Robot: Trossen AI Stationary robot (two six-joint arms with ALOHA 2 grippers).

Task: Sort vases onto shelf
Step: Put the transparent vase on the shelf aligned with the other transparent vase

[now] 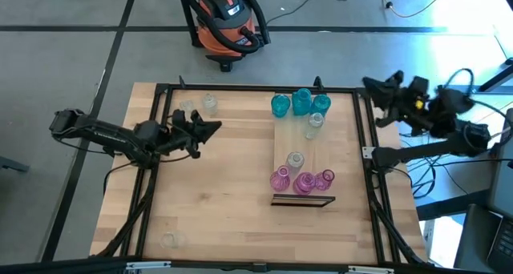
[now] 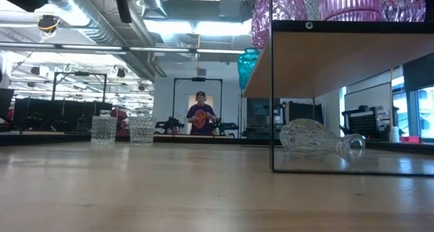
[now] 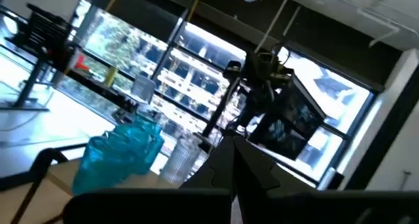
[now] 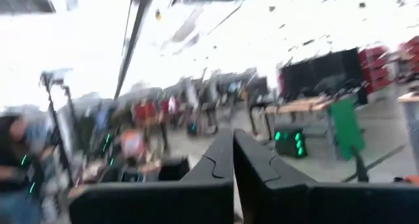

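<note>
Shelf loaded with vases; both grippers closed and empty.

The shelf (image 1: 303, 142) stands right of the table's centre, carrying teal vases (image 1: 300, 103) at its far end, pink vases (image 1: 302, 180) at its near end and clear vases (image 1: 296, 159) between. One clear vase (image 2: 321, 141) lies on its side beneath the board. The left gripper (image 1: 210, 128) hangs over the table's left part, fingers pressed together, holding nothing. The right gripper (image 1: 370, 85) sits just off the far right corner, likewise closed and empty.

Ribbed glossy glass vases (image 1: 302, 102), matt light-wood shelf (image 1: 293, 143)
</note>
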